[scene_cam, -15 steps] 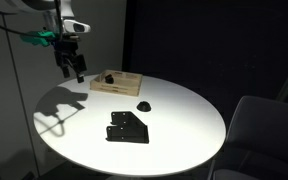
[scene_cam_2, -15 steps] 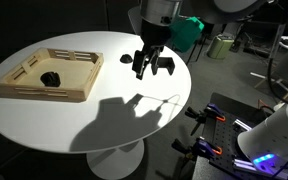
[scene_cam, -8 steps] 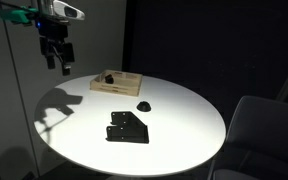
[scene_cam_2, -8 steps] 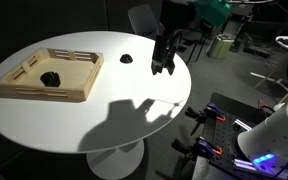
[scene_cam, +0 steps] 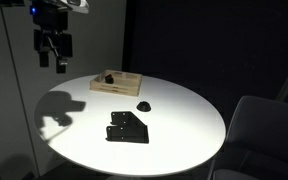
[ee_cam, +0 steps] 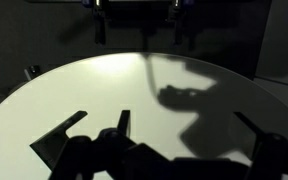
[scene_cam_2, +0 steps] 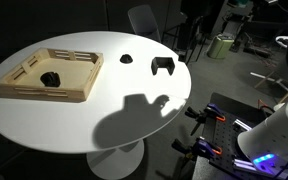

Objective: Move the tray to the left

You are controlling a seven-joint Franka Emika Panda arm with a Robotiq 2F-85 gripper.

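One round white table [scene_cam: 184,125] fills most of what we see in both exterior views. On it sits a shallow wooden tray [scene_cam_2: 76,82] with a raised rim, close to the table's edge. The tray holds a single small black object [scene_cam_2: 50,76] near its middle; we cannot tell what the object is. Nothing else lies in the tray.

In an exterior view, the tool [scene_cam: 52,64] hangs high in the air over the table's edge, its two fingers apart and holding nothing. The tray [scene_cam: 124,88] lies well apart from it, lower down and toward the right of that picture, untouched. The tool's shadow [scene_cam: 56,122] falls on the table away from the tray.

Outside the tray, a flat black bracket [scene_cam: 128,128] lies on the table, and a small black dome [scene_cam: 143,105] sits between the bracket and the tray.

In the wrist view, the tool [ee_cam: 139,25] enters from the bottom with a clear gap between its fingers [ee_cam: 99,22]. We see the pale table below it.
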